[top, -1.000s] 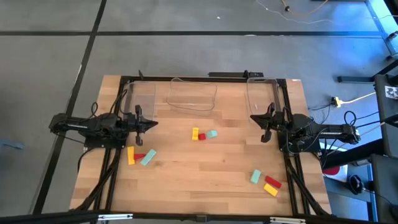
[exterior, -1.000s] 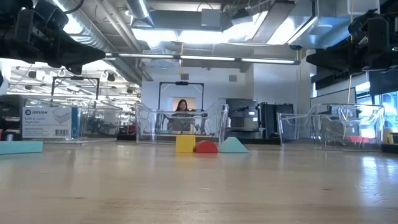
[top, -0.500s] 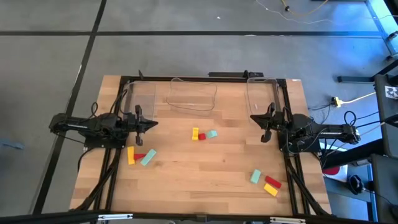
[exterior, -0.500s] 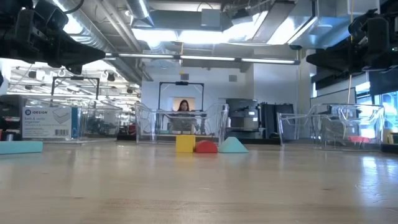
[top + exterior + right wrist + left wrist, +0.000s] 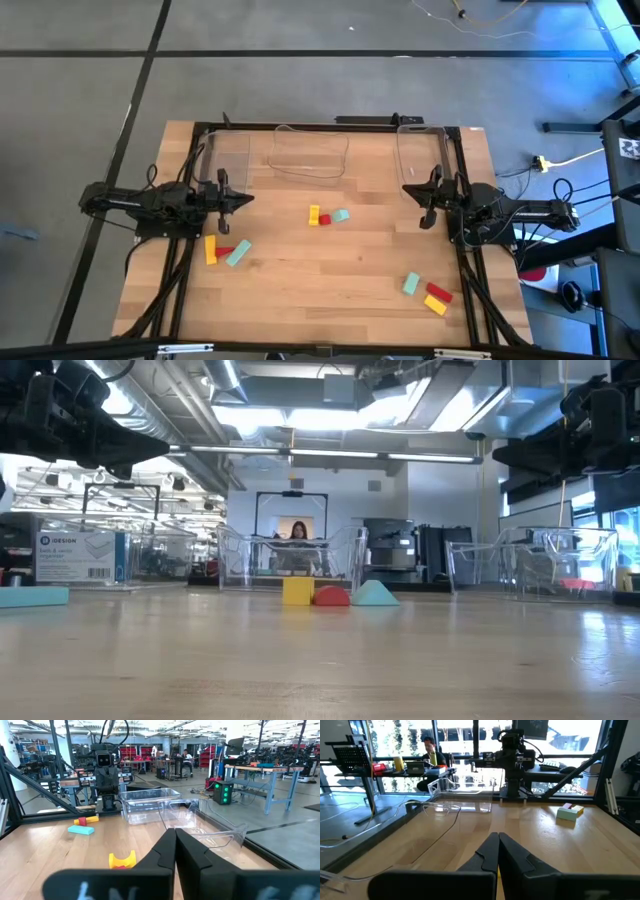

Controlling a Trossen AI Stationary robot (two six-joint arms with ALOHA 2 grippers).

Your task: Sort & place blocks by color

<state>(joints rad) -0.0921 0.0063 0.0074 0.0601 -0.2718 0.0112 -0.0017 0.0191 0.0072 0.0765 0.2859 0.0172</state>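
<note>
Wooden table fills the centre of the high view, three clear bins along its upper edge. Blocks lie in three mixed clusters: centre, lower left, lower right. Left gripper at mid-left and right gripper at mid-right hover closed and empty. Risk, as I judge it: touching blocks could be nudged or grabbed together, mixing colours.

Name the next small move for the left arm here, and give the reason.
Probably open the left hand and lower it toward the small yellow rectangular block lying just in front of it, beside a small red block and a light teal block. Both hands are shut and hold nothing, the right hand waits opposite, and the clear plastic bins look empty.
</note>
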